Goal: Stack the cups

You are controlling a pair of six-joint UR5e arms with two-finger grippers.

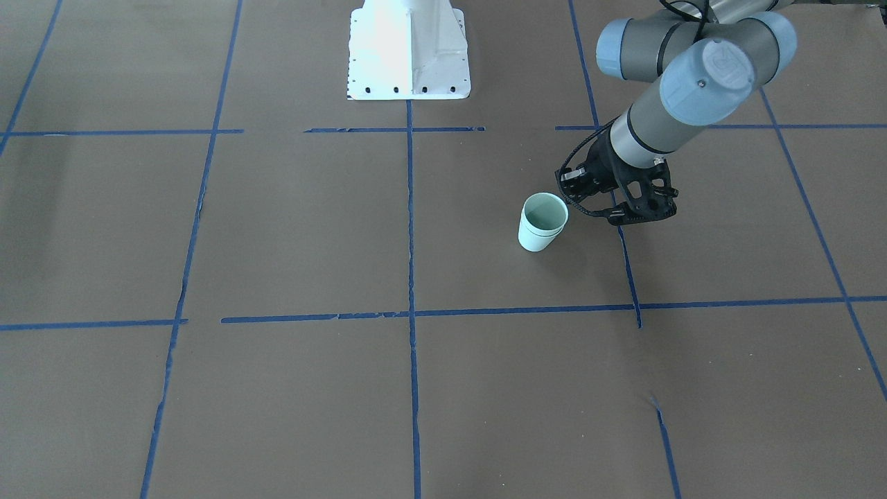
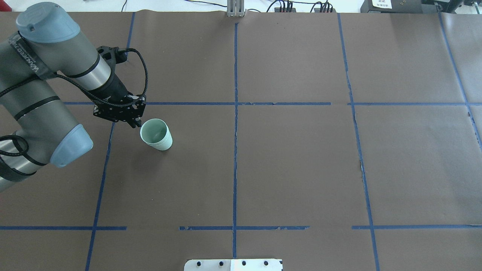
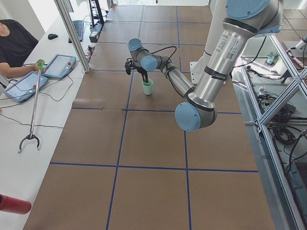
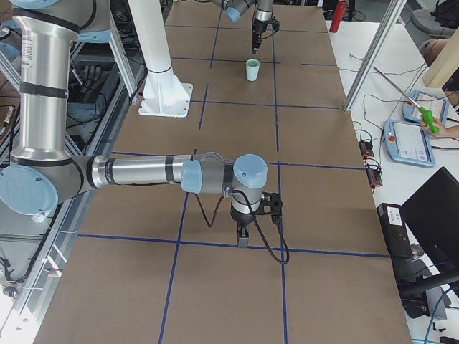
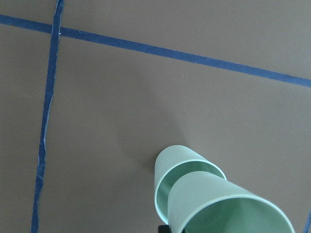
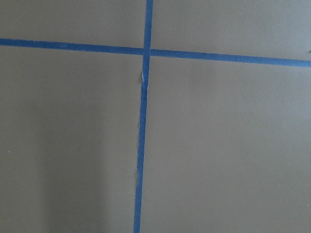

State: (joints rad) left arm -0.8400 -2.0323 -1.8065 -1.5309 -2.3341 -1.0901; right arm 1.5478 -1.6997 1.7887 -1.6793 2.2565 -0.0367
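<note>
- The left gripper [image 2: 136, 122] hangs from a forearm angled down and forward. Its tip touches the stack's left rim, but whether it pinches that rim or stands free cannot be told.
- The upper cup [image 5: 228, 206] sits nested in the lower cup [image 5: 184, 167] (upright on the table, left of centre). Stacking looks done; next comes a clean release and a straight lift.
- The right gripper [image 4: 244, 235] points down, well apart; it is empty, but how far it is open cannot be told.
</note>
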